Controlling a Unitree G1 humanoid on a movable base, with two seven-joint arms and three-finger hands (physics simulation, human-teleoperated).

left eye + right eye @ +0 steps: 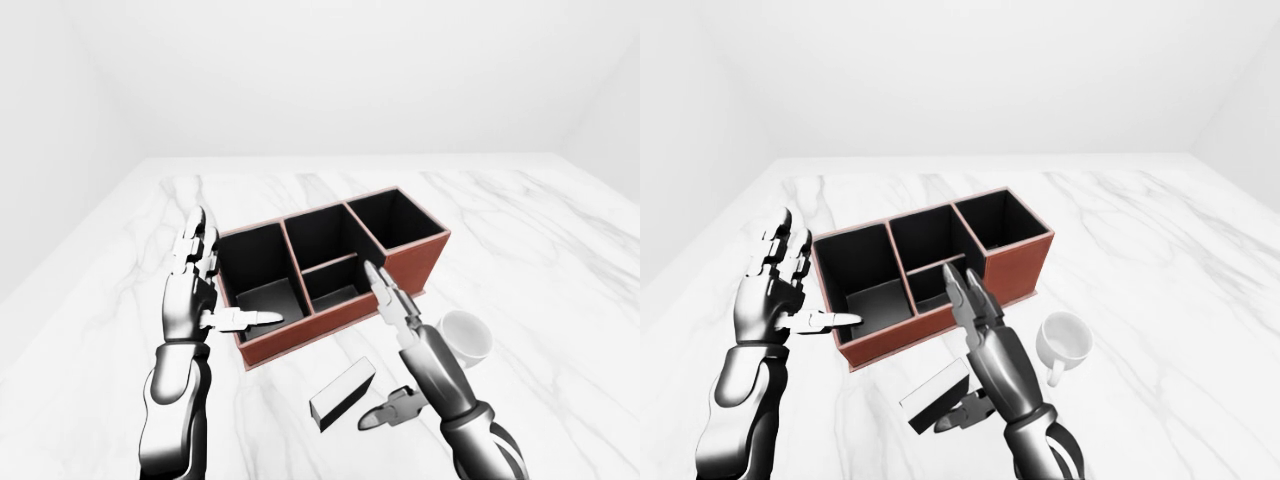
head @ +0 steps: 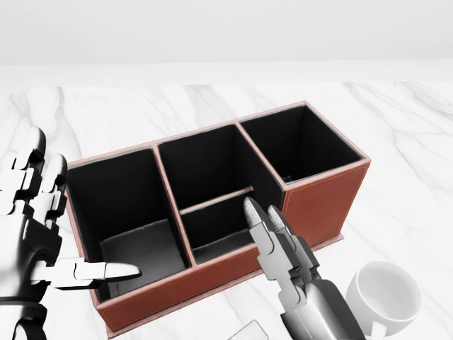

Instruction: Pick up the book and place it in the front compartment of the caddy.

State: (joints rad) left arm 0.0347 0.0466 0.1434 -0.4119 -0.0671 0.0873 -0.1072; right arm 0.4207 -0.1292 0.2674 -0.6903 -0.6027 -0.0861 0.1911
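Operator: Left-eye view status?
Tech: The book lies flat on the marble table, below the caddy, ungrasped. Right hand hovers beside it, fingers spread.
Operator: Head view?
Tech: Left hand open at the caddy's left end.
Operator: Right-eye view?
Tech: A cup sits nearby. Step: approach. Next: lower, close on the book.

White mug upright on marble table, nr view's lower right.
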